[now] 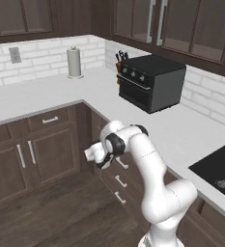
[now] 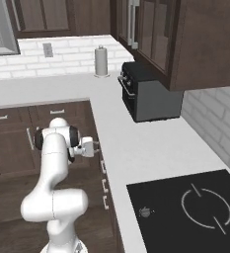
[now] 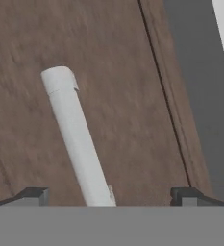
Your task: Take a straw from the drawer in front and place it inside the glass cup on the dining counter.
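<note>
Drawer front of dark brown wood (image 3: 132,96), plain and flat, seen close in the hand view, its grain running slantwise across the picture. A small silver bar handle (image 3: 75,134) is mounted on the front and runs on a tilt from the upper left down to the lower middle, where its near end lies between the two dark finger tips (image 3: 34,194). The gripper (image 3: 111,197) stands wide, one tip on either side of the handle and both apart from it, holding nothing. To the right of the wooden front runs a dark seam, then a grey band and a strip of white.

In the left base view the white arm bends forward and down, with the gripper (image 1: 91,154) level with the top of the dark brown cabinet fronts, below the edge of the white worktop (image 1: 46,96). In the right base view the gripper (image 2: 94,147) points at the cabinet face just under the worktop (image 2: 136,148), above a column of narrower stacked drawers (image 2: 105,185). On the worktop stand a black countertop oven (image 1: 152,82), a white paper towel roll (image 1: 74,61) by the brick wall, and a black cooktop (image 2: 195,207) set into the surface
</note>
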You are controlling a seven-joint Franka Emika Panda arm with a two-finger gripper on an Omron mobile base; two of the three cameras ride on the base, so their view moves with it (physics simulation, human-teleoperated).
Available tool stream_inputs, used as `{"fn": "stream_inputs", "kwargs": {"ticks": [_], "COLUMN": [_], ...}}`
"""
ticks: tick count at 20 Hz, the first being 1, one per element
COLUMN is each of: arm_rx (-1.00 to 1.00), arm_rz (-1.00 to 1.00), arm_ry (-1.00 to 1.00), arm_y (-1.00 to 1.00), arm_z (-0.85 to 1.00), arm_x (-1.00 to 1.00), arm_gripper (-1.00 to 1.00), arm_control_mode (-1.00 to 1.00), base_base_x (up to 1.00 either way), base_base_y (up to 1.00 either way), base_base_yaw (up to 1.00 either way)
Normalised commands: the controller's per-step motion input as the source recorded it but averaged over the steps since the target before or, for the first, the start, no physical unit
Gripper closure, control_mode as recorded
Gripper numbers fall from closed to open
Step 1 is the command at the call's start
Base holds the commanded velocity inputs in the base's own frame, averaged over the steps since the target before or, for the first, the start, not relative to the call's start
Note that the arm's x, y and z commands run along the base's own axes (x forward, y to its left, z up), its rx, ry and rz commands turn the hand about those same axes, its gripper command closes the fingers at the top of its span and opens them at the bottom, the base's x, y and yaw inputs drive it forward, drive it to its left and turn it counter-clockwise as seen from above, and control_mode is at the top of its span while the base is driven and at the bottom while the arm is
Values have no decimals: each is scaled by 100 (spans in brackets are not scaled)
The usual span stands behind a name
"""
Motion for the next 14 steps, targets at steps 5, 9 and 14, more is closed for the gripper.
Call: {"fn": "stream_inputs", "kwargs": {"ticks": [5,9,14], "arm_rx": [0,0,0], "arm_rz": [8,6,3], "arm_ry": [0,10,27], "arm_y": [-12,-18,-4], "arm_z": [21,-6,-47], "arm_x": [6,24,24], "arm_gripper": [-100,-100,-100], "arm_control_mode": [-100,-100,-100], "base_base_x": [0,0,0], "base_base_y": [0,0,0], "base_base_yaw": [0,0,0]}}
